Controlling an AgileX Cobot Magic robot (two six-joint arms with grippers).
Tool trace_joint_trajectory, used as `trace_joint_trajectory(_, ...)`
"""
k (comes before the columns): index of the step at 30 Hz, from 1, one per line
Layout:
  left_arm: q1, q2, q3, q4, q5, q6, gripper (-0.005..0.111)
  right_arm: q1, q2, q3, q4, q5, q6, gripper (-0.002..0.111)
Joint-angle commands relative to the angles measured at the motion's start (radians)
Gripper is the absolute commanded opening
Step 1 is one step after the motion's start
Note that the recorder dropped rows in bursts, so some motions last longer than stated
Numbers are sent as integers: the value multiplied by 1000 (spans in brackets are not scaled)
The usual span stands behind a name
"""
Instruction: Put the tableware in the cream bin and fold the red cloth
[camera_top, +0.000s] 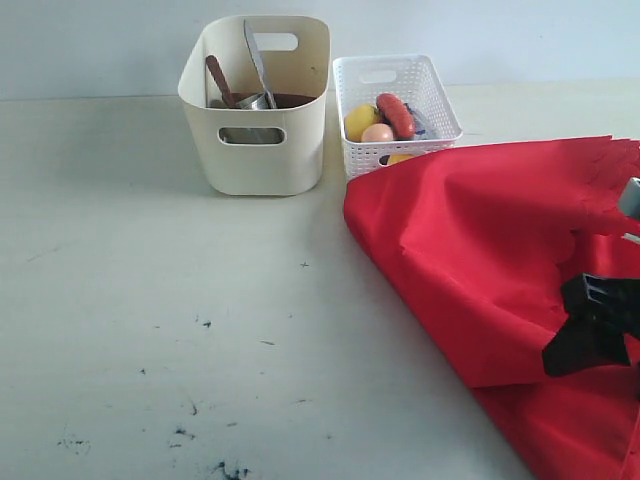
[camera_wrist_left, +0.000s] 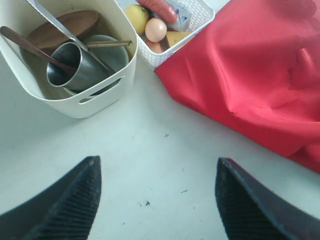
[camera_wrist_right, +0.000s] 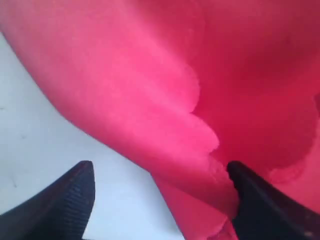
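Note:
The cream bin (camera_top: 256, 150) stands at the back of the table. Inside it I see the steel cup (camera_wrist_left: 75, 67), the dark wooden spoon (camera_wrist_left: 27, 45), the steel knife (camera_wrist_left: 52, 20), the brown wooden plate (camera_wrist_left: 75, 24), the chopsticks (camera_wrist_left: 107, 44) and part of the pale bowl (camera_wrist_left: 119, 57). The red cloth (camera_top: 490, 240) lies rumpled and partly doubled over at the right. My left gripper (camera_wrist_left: 156, 175) hangs open over bare table, short of the bin. My right gripper (camera_top: 585, 335) is open over the cloth (camera_wrist_right: 165, 75), with a folded scalloped edge between its fingers.
A white lattice basket (camera_top: 395, 105) with an egg, lemon and other food stands right of the bin, touching the cloth's far edge. Dark smudges (camera_top: 200, 440) mark the near left of the table.

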Motion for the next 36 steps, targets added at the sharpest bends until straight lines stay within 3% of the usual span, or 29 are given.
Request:
trace_joint_trajectory(1,1,-34,43,2,-7,5,63,2,89,4,10,-136,4,73)
trace_joint_trajectory(7,1,-87,115,2,-7,5,63,2,254,4,-9,-370,16,69)
trace_joint_trajectory(9,1,-106,137,2,-7,5,63,2,292,-11,-9,-437,38,55)
trace_joint_trajectory(14,1,-154,194,7,-7,5,63,2,323,-71,-9,-492,42,1)
trace_joint_trajectory(27,1,-209,282,21,-7,5,63,2,184,-365,-68,-363,36,0)
trace_joint_trajectory(33,1,-209,282,22,-7,2,63,2,242,-354,-260,-342,199,0)
trace_joint_trajectory(36,1,-209,282,22,-7,2,63,2,326,-290,-192,-253,148,0)
